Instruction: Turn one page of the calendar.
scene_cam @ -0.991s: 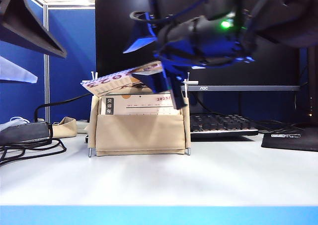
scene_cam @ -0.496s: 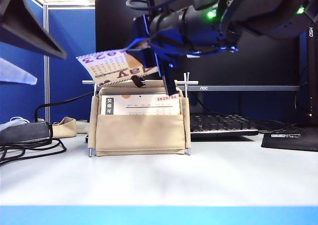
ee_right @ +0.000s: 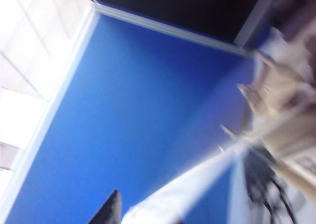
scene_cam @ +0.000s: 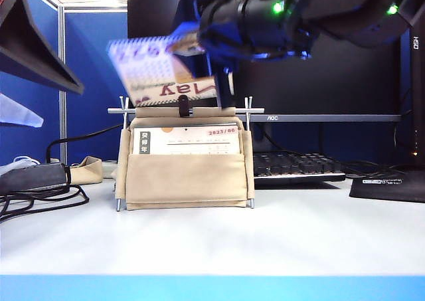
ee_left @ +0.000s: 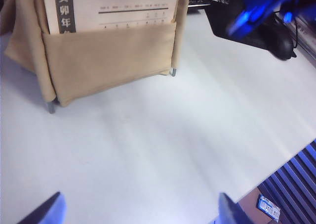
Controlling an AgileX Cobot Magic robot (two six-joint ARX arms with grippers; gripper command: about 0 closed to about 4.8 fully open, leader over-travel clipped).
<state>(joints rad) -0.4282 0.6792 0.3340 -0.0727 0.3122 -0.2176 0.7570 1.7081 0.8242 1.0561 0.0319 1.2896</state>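
Observation:
The calendar [scene_cam: 186, 171] stands on the white table in its beige pouch stand, with the sheet marked "2023/06" [scene_cam: 192, 140] showing in front. The page [scene_cam: 163, 72] is lifted above the top rod and nearly upright, its reddish "May" print upside down. My right gripper [scene_cam: 216, 75] is shut on the page's right edge; the blurred right wrist view shows the white page [ee_right: 187, 194] running beside one dark finger [ee_right: 111, 209]. My left gripper [ee_left: 142, 211] hovers wide open and empty above the table in front of the calendar [ee_left: 108, 56]. It also shows at the far left of the exterior view [scene_cam: 63, 107].
A keyboard [scene_cam: 299, 167] and an AOC monitor [scene_cam: 332, 82] stand behind the calendar. Cables and a power strip [scene_cam: 33, 178] lie at the left, a black pad [scene_cam: 392, 185] at the right. A dark mouse [ee_left: 279, 38] sits beyond the stand.
My right gripper has risen with the page, swinging it from nearly flat over the calendar's top to almost upright above the rod. The left gripper has stayed in place, open.

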